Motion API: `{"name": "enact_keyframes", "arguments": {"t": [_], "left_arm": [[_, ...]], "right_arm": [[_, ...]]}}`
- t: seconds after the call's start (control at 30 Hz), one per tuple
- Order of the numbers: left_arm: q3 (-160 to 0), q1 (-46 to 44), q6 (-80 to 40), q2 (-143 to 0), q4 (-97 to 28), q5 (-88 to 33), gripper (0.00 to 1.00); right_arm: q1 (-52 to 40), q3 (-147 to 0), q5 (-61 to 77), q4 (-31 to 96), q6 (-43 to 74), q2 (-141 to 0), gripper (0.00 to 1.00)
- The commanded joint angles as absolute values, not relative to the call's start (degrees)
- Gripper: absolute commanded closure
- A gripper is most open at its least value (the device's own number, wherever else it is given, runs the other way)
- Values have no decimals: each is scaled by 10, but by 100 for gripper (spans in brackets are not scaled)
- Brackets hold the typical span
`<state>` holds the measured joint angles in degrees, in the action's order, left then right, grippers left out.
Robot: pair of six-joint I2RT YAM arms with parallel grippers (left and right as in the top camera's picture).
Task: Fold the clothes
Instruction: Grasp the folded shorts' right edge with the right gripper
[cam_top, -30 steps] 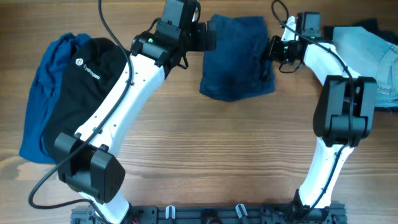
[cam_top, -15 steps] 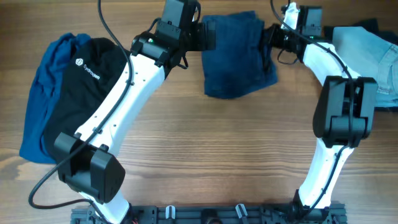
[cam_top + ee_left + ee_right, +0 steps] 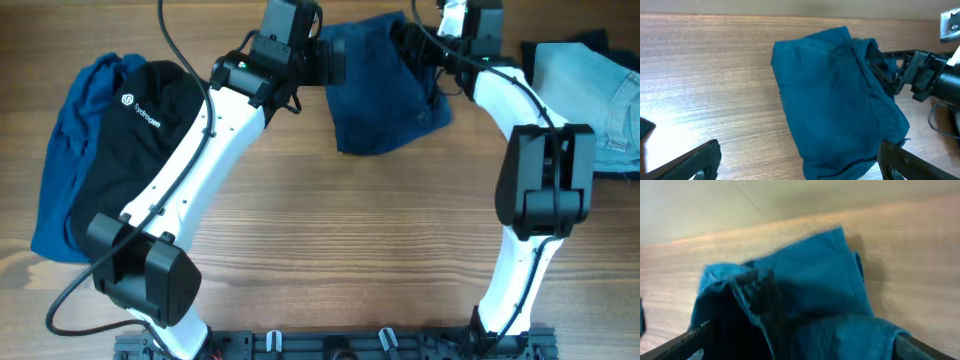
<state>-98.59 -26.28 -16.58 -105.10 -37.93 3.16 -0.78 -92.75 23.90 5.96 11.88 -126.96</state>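
The dark navy shorts (image 3: 388, 92) lie folded into a rough rectangle at the far middle of the table, also seen in the left wrist view (image 3: 835, 100). My left gripper (image 3: 334, 62) hovers at their left edge, open, fingers (image 3: 692, 161) spread wide with one over bare wood and the other at the cloth's corner. My right gripper (image 3: 412, 42) is at the shorts' far right edge, open, with bunched fabric (image 3: 805, 295) lying between its wide-set fingers (image 3: 922, 349). A black top (image 3: 150, 125) with a small white logo rests on a royal-blue garment (image 3: 62, 150) at the left.
Pale blue denim (image 3: 585, 85) lies at the far right edge, over a dark scrap of cloth. The table's far edge runs just behind the shorts. Bare wood (image 3: 350, 240) spreads between the two arm bases.
My right gripper moved left and toward the far edge, pulling the shorts' right side with it, then opened its jaws. The shorts now sit skewed. The left arm stayed put.
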Motion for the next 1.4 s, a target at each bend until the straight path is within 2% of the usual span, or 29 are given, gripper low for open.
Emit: {"name": "enact_keyframes", "arguments": {"t": [0.0,0.27,0.43,0.63,1.37], "left_arm": [[-986,-263,-154,-1057,-383,28,0],[-986,-263,-154,-1057,-382,28,0],[-986,-265,-154,-1057,-382,24,0],[-986,-265,-154,-1057,-383,24,0],[-986,-265,-154,-1058,-399,24,0]], "right_arm": [[24,-957,231,128,107,-1239,1],[77,-961,255,228,99,-1228,0],[77,-960,258,237,46,-1241,0],[64,-960,335,238,0,-1273,0],[84,-960,450,288,-31,-1260,0]]}}
